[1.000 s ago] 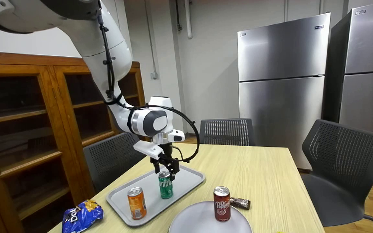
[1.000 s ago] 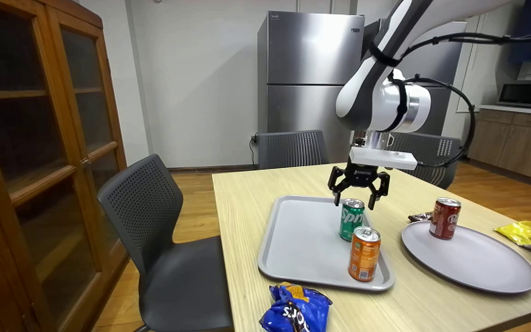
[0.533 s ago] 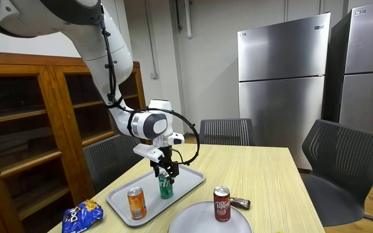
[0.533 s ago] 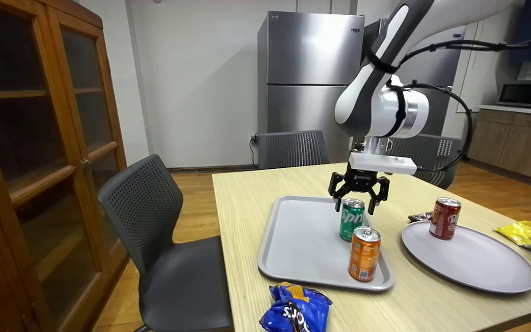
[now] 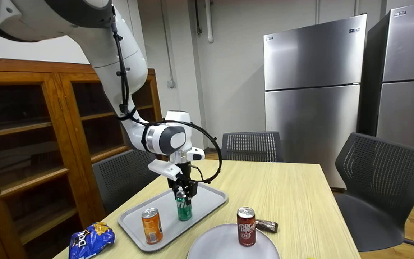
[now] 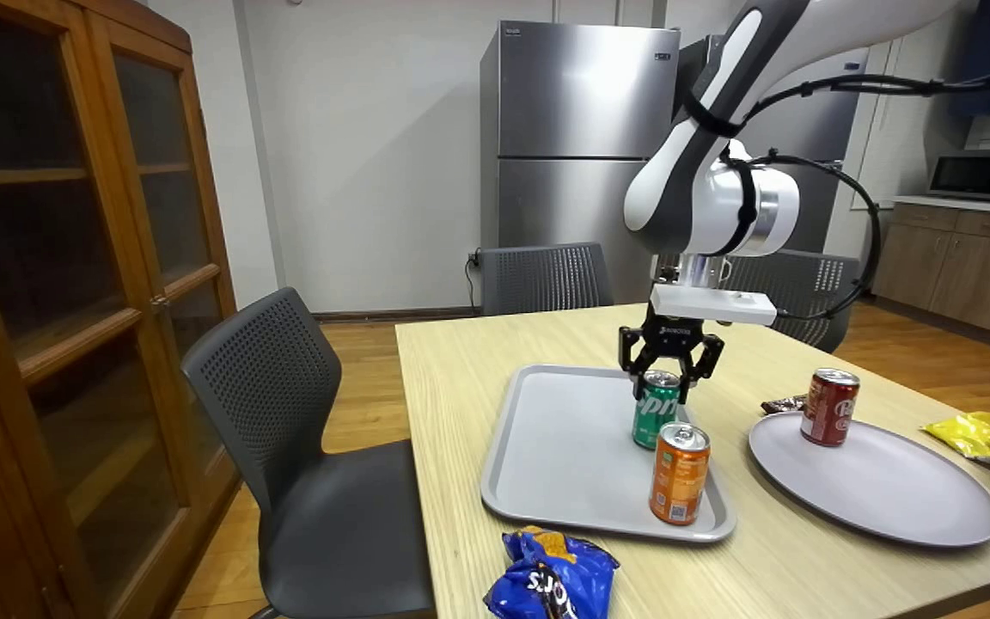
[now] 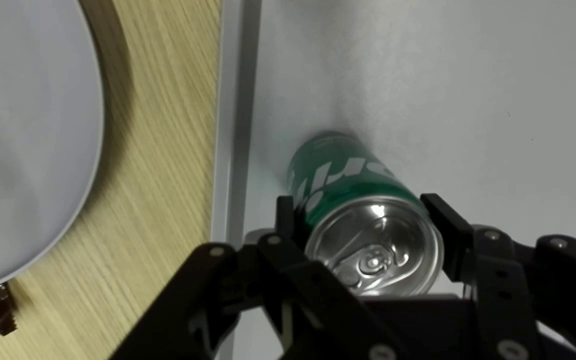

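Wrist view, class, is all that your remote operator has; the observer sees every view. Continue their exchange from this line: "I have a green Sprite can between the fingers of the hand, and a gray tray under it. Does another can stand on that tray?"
Observer: Yes. In both exterior views an orange can stands on the gray tray, near the Sprite can.
Operator: I see part of the plate. What is on it?
Observer: A dark red can stands there, near the rim.
Operator: Anything on the table beside the gray tray?
Observer: A blue snack bag, nearer the orange can than the Sprite can.
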`<state>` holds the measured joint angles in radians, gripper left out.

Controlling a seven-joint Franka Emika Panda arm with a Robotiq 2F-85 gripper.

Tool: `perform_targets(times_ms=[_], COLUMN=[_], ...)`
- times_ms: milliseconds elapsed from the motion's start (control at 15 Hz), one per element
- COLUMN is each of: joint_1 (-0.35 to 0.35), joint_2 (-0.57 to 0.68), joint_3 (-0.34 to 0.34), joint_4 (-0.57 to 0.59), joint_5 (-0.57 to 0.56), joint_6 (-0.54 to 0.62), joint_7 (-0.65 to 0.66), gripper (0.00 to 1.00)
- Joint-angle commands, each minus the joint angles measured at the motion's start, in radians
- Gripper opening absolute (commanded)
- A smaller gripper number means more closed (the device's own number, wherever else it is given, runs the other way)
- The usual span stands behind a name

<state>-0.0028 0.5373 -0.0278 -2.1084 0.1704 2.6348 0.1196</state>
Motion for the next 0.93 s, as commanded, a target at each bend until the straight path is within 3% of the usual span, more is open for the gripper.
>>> perform_targets(times_ms=[0,867], joint_1=[-0.012,-0.111], joint_2=[-0.041,-0.183], joint_3=[0.010,-0.005], joint_4=[-0.013,-0.118], joint_5=[-0.002,0.059], joint_6=[-0.021,-0.038], joint_7=[-0.001,-0.022], gripper=[0.39,0.39])
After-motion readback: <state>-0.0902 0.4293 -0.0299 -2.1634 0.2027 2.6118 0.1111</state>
